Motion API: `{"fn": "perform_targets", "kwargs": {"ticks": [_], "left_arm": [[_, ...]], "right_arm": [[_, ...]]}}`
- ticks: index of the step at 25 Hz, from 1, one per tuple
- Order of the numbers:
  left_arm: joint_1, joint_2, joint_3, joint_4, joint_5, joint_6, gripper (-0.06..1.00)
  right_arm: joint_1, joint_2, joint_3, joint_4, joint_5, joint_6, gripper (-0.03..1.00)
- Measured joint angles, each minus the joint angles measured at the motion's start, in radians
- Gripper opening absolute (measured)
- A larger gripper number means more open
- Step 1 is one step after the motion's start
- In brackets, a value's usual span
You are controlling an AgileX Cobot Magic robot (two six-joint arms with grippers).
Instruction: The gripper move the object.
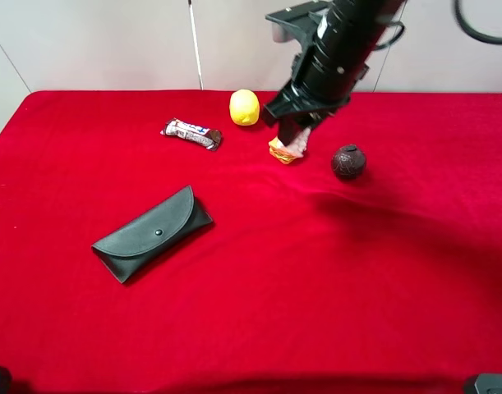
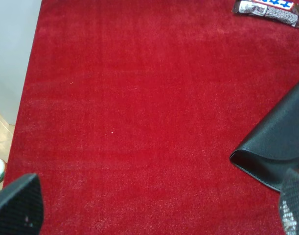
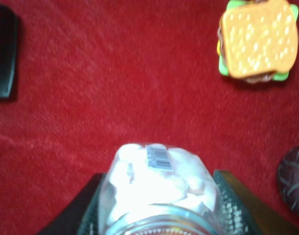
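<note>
My right gripper (image 1: 297, 131) is shut on the clear jar of white pills (image 1: 301, 139). It holds the jar over the red cloth, right by the toy sandwich (image 1: 281, 153). In the right wrist view the jar (image 3: 159, 181) sits between the two black fingers (image 3: 93, 205), barcode label up, its cap end cut off by the frame edge. The sandwich (image 3: 257, 39) lies beyond it and the dark brown ball (image 3: 293, 178) is off to one side. My left gripper (image 2: 156, 205) is open and empty, high over bare red cloth.
A yellow lemon (image 1: 244, 107) and a candy bar (image 1: 193, 133) lie at the back of the red table (image 1: 357, 287). The brown ball (image 1: 348, 162) sits right of the sandwich. A black glasses case (image 1: 152, 234) lies left of centre, near my left gripper (image 2: 276, 147).
</note>
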Motion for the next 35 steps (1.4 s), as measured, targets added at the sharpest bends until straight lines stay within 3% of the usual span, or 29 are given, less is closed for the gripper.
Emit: {"fn": "perform_targets", "kwargs": {"ticks": [22,35], "left_arm": [[0.0,0.0,0.0,0.0,0.0,0.0,0.95],[0.0,0.0,0.0,0.0,0.0,0.0,0.95]], "right_arm": [[-0.001,0.452,-0.758,-0.023,0.313,-0.074,0.33],[-0.147,0.538,-0.828,-0.039,0.307,-0.155,0.33]]}}
